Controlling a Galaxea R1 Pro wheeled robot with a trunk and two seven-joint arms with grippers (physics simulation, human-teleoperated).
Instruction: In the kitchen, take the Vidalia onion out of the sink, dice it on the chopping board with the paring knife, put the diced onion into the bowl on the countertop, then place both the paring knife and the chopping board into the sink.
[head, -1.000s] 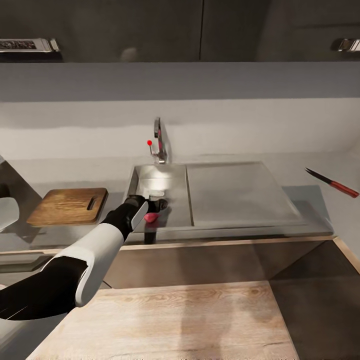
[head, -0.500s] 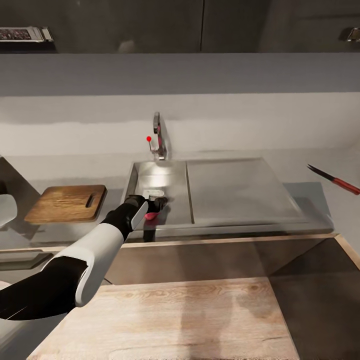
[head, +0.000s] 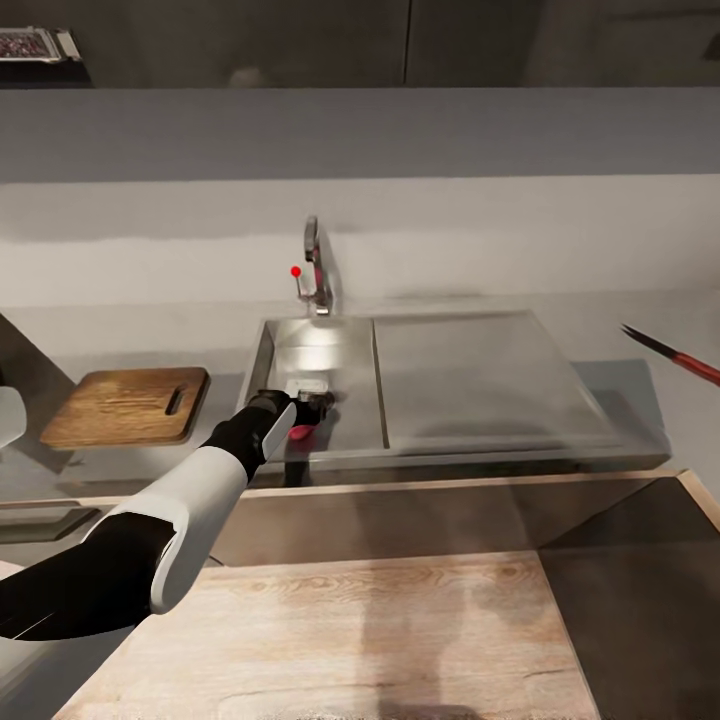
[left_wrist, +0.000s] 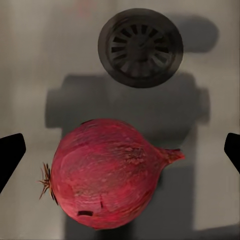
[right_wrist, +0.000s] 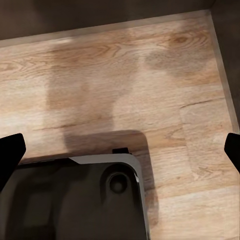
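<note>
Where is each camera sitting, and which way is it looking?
Head view: on the robot's head, looking forward and down at the sink, the chopping board and the left arm reaching into the basin.
Left wrist view: by the left end effector, looking down at the onion and drain; dark fingertips at both edges.
Right wrist view: by the right end effector, looking down at the wood floor and the robot's grey base.
Shared: head and left wrist views both show the onion in the sink.
</note>
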